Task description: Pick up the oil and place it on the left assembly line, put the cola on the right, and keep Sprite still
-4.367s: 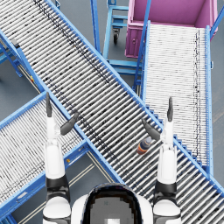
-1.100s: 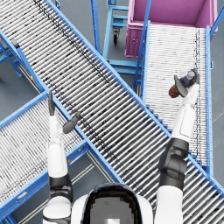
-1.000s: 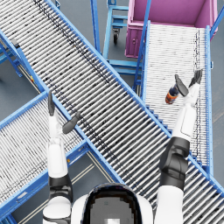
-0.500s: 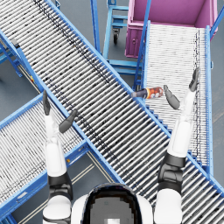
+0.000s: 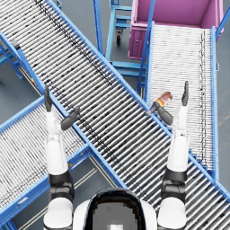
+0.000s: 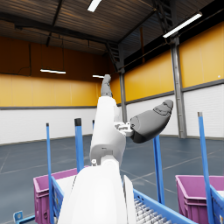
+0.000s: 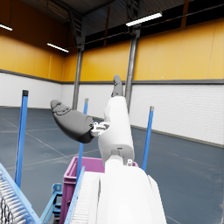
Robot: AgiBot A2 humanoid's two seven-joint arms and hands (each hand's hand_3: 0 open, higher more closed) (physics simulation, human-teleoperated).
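Your right hand [image 5: 178, 115] is spread and holds nothing. Its fingers stand straight up and its thumb juts toward the cola [image 5: 163, 99]. The right wrist view shows the same hand [image 7: 101, 123] with bare air between thumb and fingers.

The cola lies on its side on the right line [image 5: 188, 54], at the inner edge with its dark neck end over the blue rail [image 5: 147, 63] that parts that line from the middle belt [image 5: 90, 90]. Its long axis runs slantwise, with the dark end down toward your thumb tip and the bright end up-line toward the purple bin [image 5: 179, 11]. The dark end sits right at the thumb tip, and you can't tell from here whether they touch.

So the cola looks to be where the task wants it. What matters next is drawing that thumb back away from the bottle, not across it. A bottle on its side on rollers will likely roll at a nudge.

Your left hand [image 5: 54, 114] is also spread and holds nothing. It is raised where the left line [image 5: 22, 139] meets the middle belt, well apart from the cola. The left wrist view shows it [image 6: 127, 122] with thumb and fingers wide apart.

Neither the oil nor the Sprite shows in any view, so you can't yet judge which arm is nearer to them.
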